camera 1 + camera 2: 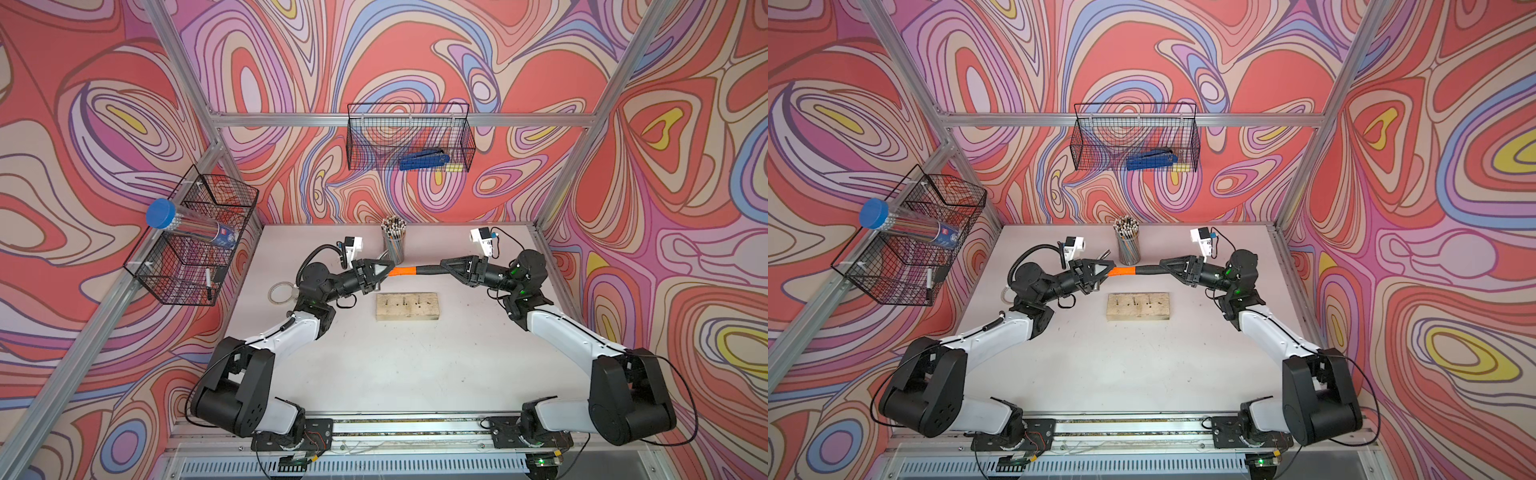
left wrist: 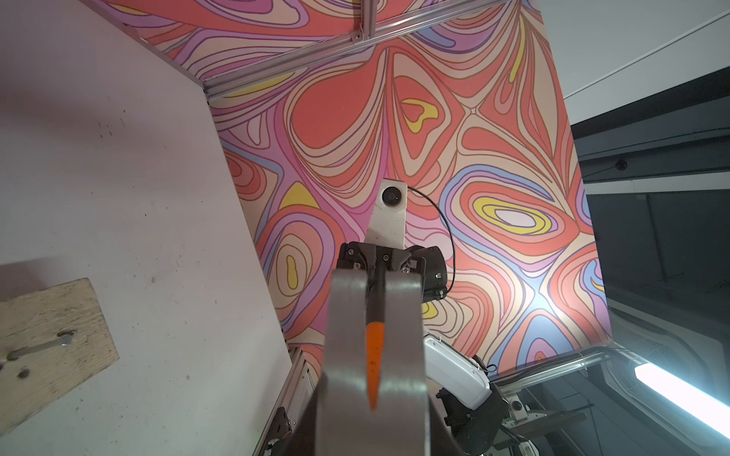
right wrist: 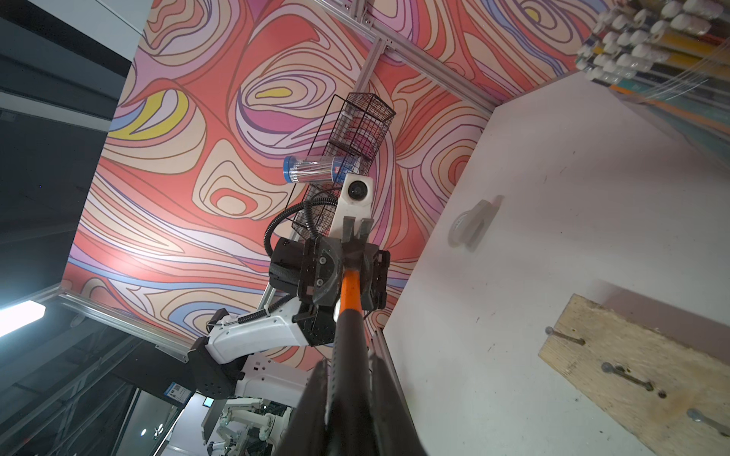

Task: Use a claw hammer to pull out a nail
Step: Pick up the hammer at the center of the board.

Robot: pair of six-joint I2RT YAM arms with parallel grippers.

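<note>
The claw hammer (image 1: 401, 271) hangs level just beyond the far edge of the wooden block (image 1: 407, 306), held between the two arms I am driving from my remote station. It shows in both top views.

Farthest to the block's left, a clear roll of tape (image 1: 281, 293) lies flat on the table (image 1: 374, 374). Beyond the block's left end, my left gripper (image 1: 384, 272) is clamped on the hammer at its steel head, where the orange neck begins. The curved claw pokes out past the jaws on the side away from the block, and the striking face pokes out on the side toward it.

From there the orange neck, then the black handle, run rightward along the block's long edge. A cup of pencils (image 1: 393, 243) stands upright behind the hammer, farther from the block.

Three nails (image 1: 404, 300) stand out of the block's top face in a row, apart from the hammer.

Beyond the block's right end, my right gripper (image 1: 442, 264) is closed tight on the black handle. Its wrist view shows the fingers (image 3: 312, 395) pressed against the handle on either side.
</note>
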